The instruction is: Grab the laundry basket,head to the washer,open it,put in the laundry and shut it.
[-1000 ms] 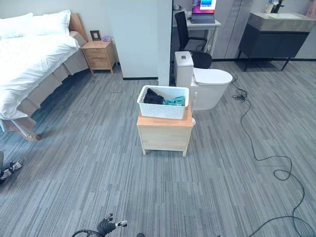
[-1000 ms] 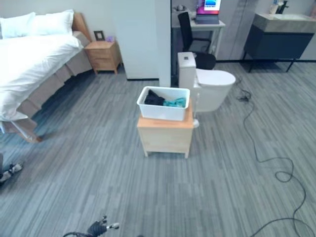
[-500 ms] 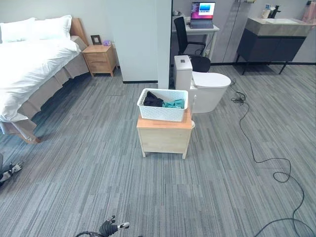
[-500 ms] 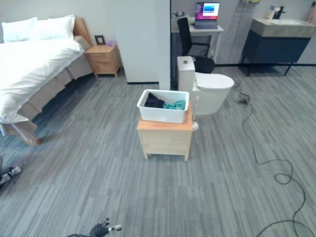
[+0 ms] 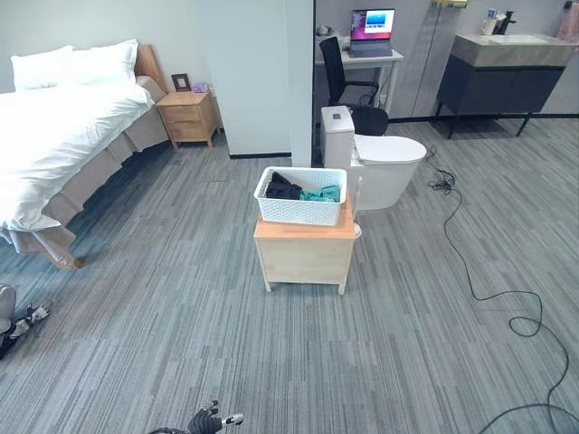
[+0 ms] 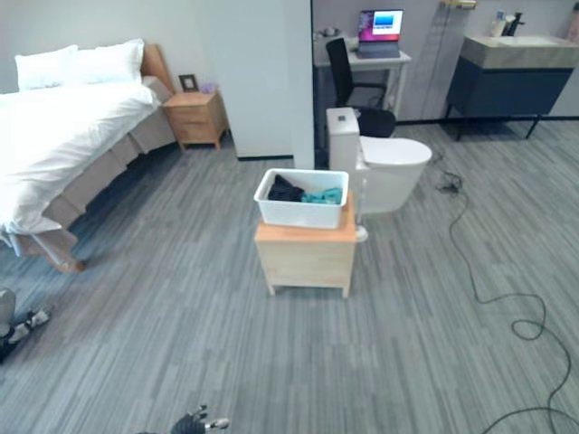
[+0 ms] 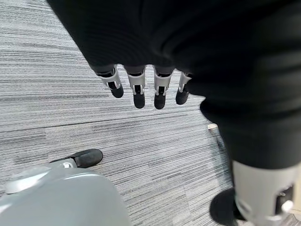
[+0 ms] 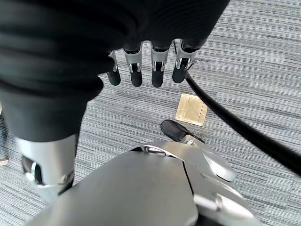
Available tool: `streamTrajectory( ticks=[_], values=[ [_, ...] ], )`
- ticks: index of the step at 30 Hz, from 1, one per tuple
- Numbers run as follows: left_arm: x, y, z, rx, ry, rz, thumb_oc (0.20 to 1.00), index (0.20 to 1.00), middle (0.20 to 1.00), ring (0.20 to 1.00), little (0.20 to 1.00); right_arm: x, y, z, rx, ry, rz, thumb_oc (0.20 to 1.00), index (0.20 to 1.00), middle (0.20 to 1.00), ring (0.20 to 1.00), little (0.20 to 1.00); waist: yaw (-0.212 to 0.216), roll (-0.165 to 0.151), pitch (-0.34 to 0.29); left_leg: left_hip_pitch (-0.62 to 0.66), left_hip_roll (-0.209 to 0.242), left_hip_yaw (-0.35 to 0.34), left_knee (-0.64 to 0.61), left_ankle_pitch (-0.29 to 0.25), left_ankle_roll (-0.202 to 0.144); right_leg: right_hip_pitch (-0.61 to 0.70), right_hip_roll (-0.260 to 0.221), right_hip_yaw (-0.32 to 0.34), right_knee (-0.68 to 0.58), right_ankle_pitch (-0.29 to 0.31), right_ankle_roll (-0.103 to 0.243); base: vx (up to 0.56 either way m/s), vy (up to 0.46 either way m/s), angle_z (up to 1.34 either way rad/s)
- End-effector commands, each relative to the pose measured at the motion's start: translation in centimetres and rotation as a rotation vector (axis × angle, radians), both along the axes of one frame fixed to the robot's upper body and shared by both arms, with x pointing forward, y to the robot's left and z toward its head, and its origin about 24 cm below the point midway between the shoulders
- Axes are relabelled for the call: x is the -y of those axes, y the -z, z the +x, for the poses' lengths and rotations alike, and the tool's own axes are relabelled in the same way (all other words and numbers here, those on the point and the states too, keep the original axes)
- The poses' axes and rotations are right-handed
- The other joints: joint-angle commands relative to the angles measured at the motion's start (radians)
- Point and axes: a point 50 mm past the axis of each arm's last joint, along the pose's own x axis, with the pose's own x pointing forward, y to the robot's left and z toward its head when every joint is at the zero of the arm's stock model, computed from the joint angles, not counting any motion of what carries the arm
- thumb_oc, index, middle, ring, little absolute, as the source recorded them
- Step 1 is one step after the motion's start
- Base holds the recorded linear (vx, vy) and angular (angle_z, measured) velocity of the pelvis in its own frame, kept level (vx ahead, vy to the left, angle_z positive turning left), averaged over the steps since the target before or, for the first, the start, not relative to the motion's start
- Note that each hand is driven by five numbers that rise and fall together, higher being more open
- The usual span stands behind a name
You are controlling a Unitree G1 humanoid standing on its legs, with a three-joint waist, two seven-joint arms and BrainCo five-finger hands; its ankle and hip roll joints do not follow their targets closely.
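White perforated plastic laundry basket (image 5: 301,196), dark and teal clothes inside, set on small light-wood cabinet (image 5: 304,252), well ahead. Left hand (image 7: 141,87), right hand (image 8: 146,70) hung relaxed, nothing held. Cabinet best approached squarely; basket rim to be gripped both sides.

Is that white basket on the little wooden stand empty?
No. The laundry basket holds dark and teal clothes showing above its rim.

Both eye views look down from the head across the floor (image 5: 181,298), sharing the laundry basket (image 5: 300,196) on its table (image 5: 304,254). Each wrist view looks close along its own hand at floor.
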Motion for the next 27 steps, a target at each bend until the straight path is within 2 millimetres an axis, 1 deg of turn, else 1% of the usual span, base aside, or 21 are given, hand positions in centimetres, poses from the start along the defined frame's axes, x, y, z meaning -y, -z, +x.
streamTrajectory(
  ticks=[1, 5, 9, 11, 12, 13, 14, 15, 16, 17, 19, 20, 21, 22, 23, 24, 25, 26, 27],
  values=[
    [0.2, -0.4, 2.5, 0.04, 0.031, -0.003, 1.0, 1.0, 1.0, 1.0, 1.0, 0.7, -0.1, 0.0, -0.05, 0.002, -0.039, 1.0, 1.0, 1.0, 1.0, 1.0, 0.016, -0.042, 0.038, 0.037, -0.004, -0.043, 0.006, -0.065, -0.001, -0.023, -0.028, 0.019, 0.008, -0.002, 0.026, 0.0, 0.0, 0.0],
    [0.2, -0.4, 2.6, 0.042, 0.023, -0.005, 1.0, 1.0, 1.0, 1.0, 1.0, 0.9, -0.1, -0.1, -0.051, 0.016, -0.046, 1.0, 1.0, 1.0, 1.0, 1.0, 0.015, -0.04, 0.043, 0.035, 0.003, -0.045, 0.006, -0.061, -0.004, -0.023, -0.02, 0.021, 0.008, -0.007, 0.02, 0.0, -0.035, 0.0],
    [0.2, -0.4, 2.7, 0.037, -0.01, -0.016, 1.0, 1.0, 1.0, 1.0, 1.0, 1.3, -0.2, -0.1, -0.056, 0.033, -0.056, 1.0, 1.0, 1.0, 1.0, 1.0, 0.013, -0.039, 0.058, 0.027, 0.022, -0.048, 0.025, -0.053, -0.015, -0.021, 0.0, 0.024, 0.008, -0.017, 0.003, 0.0, -0.079, 0.0],
    [0.4, -0.7, 3.5, 0.068, -0.037, -0.028, 1.0, 1.0, 1.0, 1.0, 1.0, 1.6, -0.3, 0.0, -0.056, 0.041, -0.067, 1.0, 1.0, 1.0, 1.0, 1.0, 0.012, -0.044, 0.081, -0.024, 0.036, -0.065, 0.119, -0.067, -0.028, -0.019, 0.02, 0.031, 0.008, -0.028, -0.021, -0.03, -0.127, 0.02],
    [0.4, -0.7, 3.5, 0.068, -0.037, -0.028, 1.0, 1.0, 1.0, 1.0, 1.0, 1.6, -0.3, 0.0, -0.056, 0.041, -0.067, 1.0, 1.0, 1.0, 1.0, 1.0, 0.011, -0.044, 0.081, -0.028, 0.036, -0.067, 0.123, -0.069, -0.028, -0.019, 0.02, 0.029, 0.008, -0.028, -0.021, -0.03, -0.142, 0.12],
    [0.7, -1.1, 4.5, 0.11, -0.043, -0.041, 1.0, 1.0, 1.0, 1.0, 1.0, 1.7, -0.4, 0.1, -0.05, 0.048, -0.072, 1.0, 1.0, 1.0, 1.0, 1.0, 0.013, -0.051, 0.11, -0.092, 0.04, -0.079, 0.235, -0.054, -0.048, -0.009, 0.036, 0.032, 0.008, -0.042, -0.046, -0.04, -0.151, 0.17],
    [0.8, -1.3, 5.0, 0.13, -0.036, -0.038, 1.0, 1.0, 1.0, 1.0, 1.0, 1.9, -0.5, 0.4, -0.041, 0.049, -0.079, 1.0, 1.0, 1.0, 1.0, 1.0, 0.016, -0.055, 0.129, -0.147, 0.037, -0.101, 0.321, -0.021, -0.058, -0.004, 0.04, 0.03, 0.008, -0.043, -0.057, -0.05, -0.195, 0.28],
    [0.9, -1.4, 5.3, 0.137, -0.036, -0.038, 1.0, 1.0, 1.0, 1.0, 1.0, 2.0, -0.5, 0.6, -0.033, 0.046, -0.086, 1.0, 1.0, 1.0, 1.0, 1.0, 0.017, -0.058, 0.144, -0.201, 0.029, -0.125, 0.409, 0.017, -0.062, 0.0, 0.045, 0.026, 0.008, -0.041, -0.067, 0.0, -0.132, 0.32],
    [1.0, -1.4, 5.5, 0.134, -0.048, -0.041, 1.0, 1.0, 1.0, 1.0, 1.0, 2.1, -0.6, 1.0, -0.025, 0.042, -0.089, 1.0, 1.0, 1.0, 1.0, 1.0, 0.017, -0.063, 0.153, -0.241, 0.019, -0.138, 0.475, 0.035, -0.057, 0.004, 0.046, 0.023, 0.008, -0.044, -0.071, 0.05, -0.093, 0.32],
    [1.2, -1.4, 5.6, 0.134, -0.054, -0.042, 1.0, 1.0, 1.0, 1.0, 1.0, 2.3, -0.7, 1.4, -0.018, 0.036, -0.096, 1.0, 1.0, 1.0, 1.0, 1.0, 0.015, -0.065, 0.158, -0.276, 0.012, -0.143, 0.509, 0.043, -0.05, 0.007, 0.047, 0.019, 0.008, -0.052, -0.074, 0.06, -0.047, 0.23],
    [1.2, -1.4, 5.6, 0.134, -0.054, -0.042, 1.0, 1.0, 1.0, 1.0, 1.0, 2.3, -0.7, 1.4, -0.018, 0.036, -0.096, 1.0, 1.0, 1.0, 1.0, 1.0, 0.014, -0.065, 0.157, -0.28, 0.012, -0.145, 0.512, 0.041, -0.05, 0.006, 0.048, 0.017, 0.008, -0.052, -0.074, 0.08, 0.003, 0.03],
    [1.4, -1.6, 6.1, 0.15, -0.062, -0.04, 1.0, 1.0, 1.0, 1.0, 1.0, 2.5, -0.9, 1.8, -0.012, 0.022, -0.108, 1.0, 1.0, 1.0, 1.0, 1.0, 0.019, -0.069, 0.156, -0.316, -0.006, -0.117, 0.451, 0.009, -0.034, 0.011, 0.044, 0.014, 0.008, -0.067, -0.067, 0.34, 0.1, -0.02],
    [1.5, -1.6, 6.1, 0.15, -0.054, -0.042, 1.0, 1.0, 1.0, 1.0, 1.0, 2.6, -0.9, 2.0, -0.016, 0.003, -0.113, 1.0, 1.0, 1.0, 1.0, 1.0, 0.029, -0.067, 0.138, -0.318, -0.001, -0.083, 0.304, 0.003, -0.023, 0.017, 0.048, 0.017, 0.008, -0.088, -0.054, 0.35, 0.099, 0.09],
    [1.5, -1.6, 6.1, 0.149, -0.054, -0.042, 1.0, 1.0, 1.0, 1.0, 1.0, 2.6, -0.9, 2.0, -0.016, 0.003, -0.113, 1.0, 1.0, 1.0, 1.0, 1.0, 0.032, -0.069, 0.14, -0.31, -0.002, -0.078, 0.295, 0.006, -0.023, 0.019, 0.045, 0.02, 0.008, -0.088, -0.053, 0.47, 0.201, 0.14],
    [1.5, -1.6, 6.1, 0.147, -0.042, -0.038, 1.0, 1.0, 1.0, 1.0, 1.0, 2.8, -1.1, 2.7, 0.0, 0.0, -0.119, 1.0, 1.0, 1.0, 1.0, 1.0, 0.051, -0.065, 0.126, -0.369, 0.02, -0.001, 0.17, 0.051, -0.022, 0.045, 0.046, 0.018, 0.008, -0.13, -0.042, 0.35, 0.164, 0.17],
    [1.4, -1.5, 6.0, 0.141, -0.037, -0.033, 1.0, 1.0, 1.0, 1.0, 1.0, 2.8, -1.1, 2.8, 0.004, 0.004, -0.119, 1.0, 1.0, 1.0, 1.0, 1.0, 0.062, -0.064, 0.124, -0.384, 0.023, 0.022, 0.154, 0.063, -0.021, 0.058, 0.045, 0.023, 0.008, -0.137, -0.043, 0.47, 0.225, 0.07],
    [1.2, -1.4, 5.7, 0.129, -0.035, -0.026, 1.0, 1.0, 1.0, 1.0, 1.0, 2.7, -1.1, 2.8, 0.001, 0.005, -0.116, 1.0, 1.0, 1.0, 1.0, 1.0, 0.07, -0.064, 0.117, -0.396, 0.023, 0.035, 0.15, 0.079, -0.023, 0.073, 0.042, 0.027, 0.008, -0.142, -0.039, 0.39, 0.182, 0.02],
    [0.8, -1.2, 5.2, 0.106, -0.048, -0.015, 1.0, 1.0, 1.0, 1.0, 1.0, 2.5, -1.0, 2.7, -0.006, 0.005, -0.107, 1.0, 1.0, 1.0, 1.0, 1.0, 0.085, -0.068, 0.101, -0.372, 0.017, 0.031, 0.13, 0.083, -0.016, 0.092, 0.034, 0.036, 0.008, -0.145, -0.027, 0.46, 0.212, -0.31],
    [0.5, -1.1, 4.9, 0.093, -0.06, -0.01, 1.0, 1.0, 1.0, 1.0, 1.0, 2.4, -0.9, 2.3, -0.016, 0.009, -0.104, 1.0, 1.0, 1.0, 1.0, 1.0, 0.089, -0.069, 0.087, -0.382, 0.008, 0.014, 0.157, 0.093, -0.01, 0.106, 0.022, 0.037, 0.02, -0.15, -0.017, 0.34, 0.152, -0.46]
  ],
)
